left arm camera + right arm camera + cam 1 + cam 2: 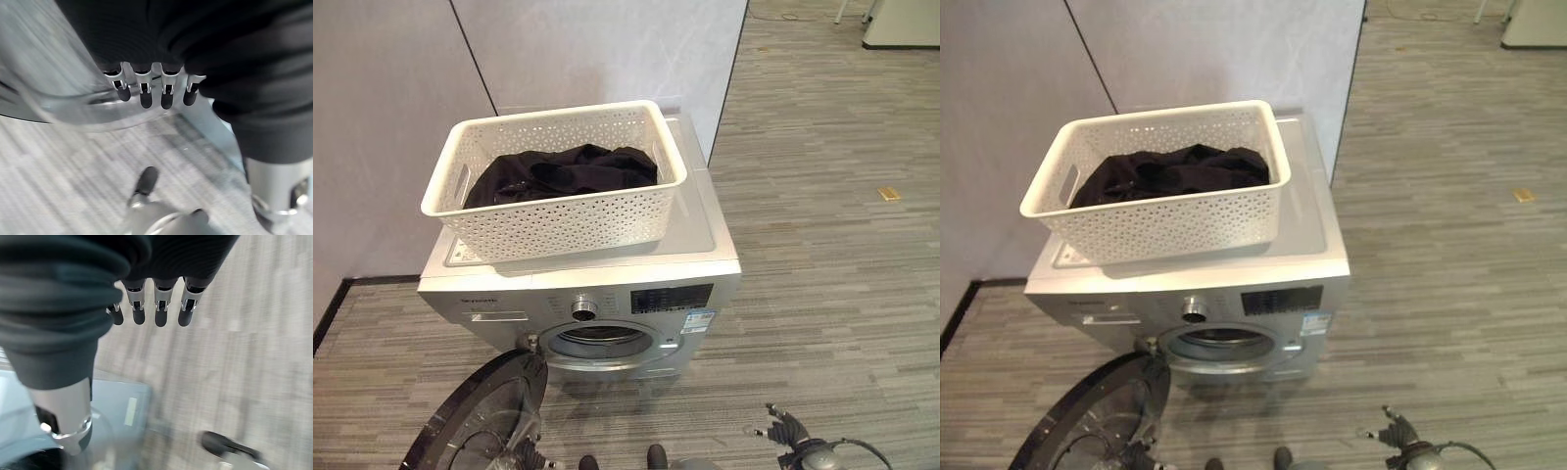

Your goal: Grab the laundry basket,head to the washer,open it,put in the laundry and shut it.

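Observation:
A white perforated laundry basket (558, 220) stands on top of the silver washer (700, 240), with dark laundry (568, 171) heaped inside it. The washer's round glass door (480, 421) hangs wide open to the left, and the drum opening (602, 338) shows behind it. My left hand (524, 456) sits low beside the door's inner edge; in the left wrist view its fingers (167, 93) are straight, just over the door's glass rim (73, 105). My right hand (788, 429) hangs low to the washer's right, its fingers (161, 308) straight over bare floor, holding nothing.
Grey partition walls (597, 49) stand close behind and left of the washer. Striped grey floor (822, 255) stretches to the right. On it lies a small tan object (889, 194), and pale furniture (901, 24) stands far back right.

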